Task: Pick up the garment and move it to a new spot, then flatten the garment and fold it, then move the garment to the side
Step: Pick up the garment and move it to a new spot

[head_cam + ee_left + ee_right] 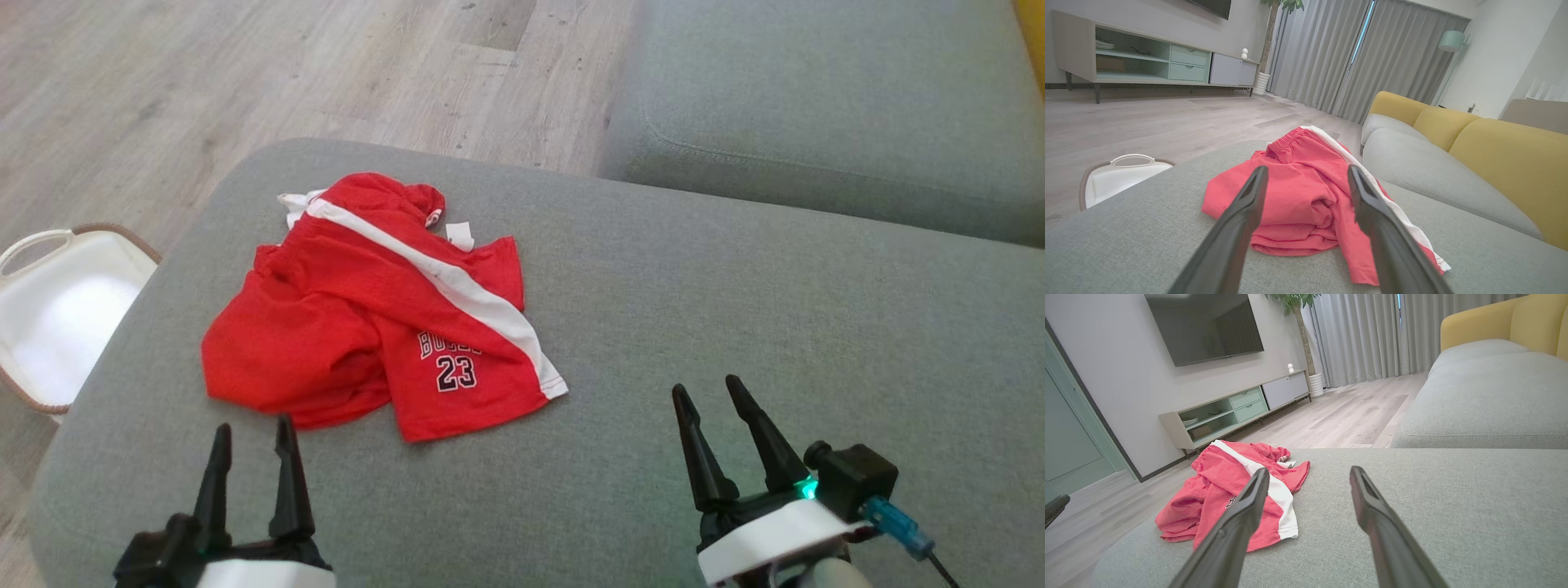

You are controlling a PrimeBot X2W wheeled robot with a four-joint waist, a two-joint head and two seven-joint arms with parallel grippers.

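Observation:
The garment is a pair of red sports shorts with a white side stripe and the number 23, lying crumpled on the left part of the grey sofa seat. My left gripper hovers open just in front of the shorts' near edge, nothing between its fingers. My right gripper stands open to the right of the shorts, over bare cushion. The left wrist view looks straight at the garment between the open left gripper. In the right wrist view the garment lies left of the open right gripper.
A white basket with a brown rim sits on the wooden floor left of the seat. A second grey cushion lies beyond at the upper right, with yellow backrests. A TV cabinet stands across the room.

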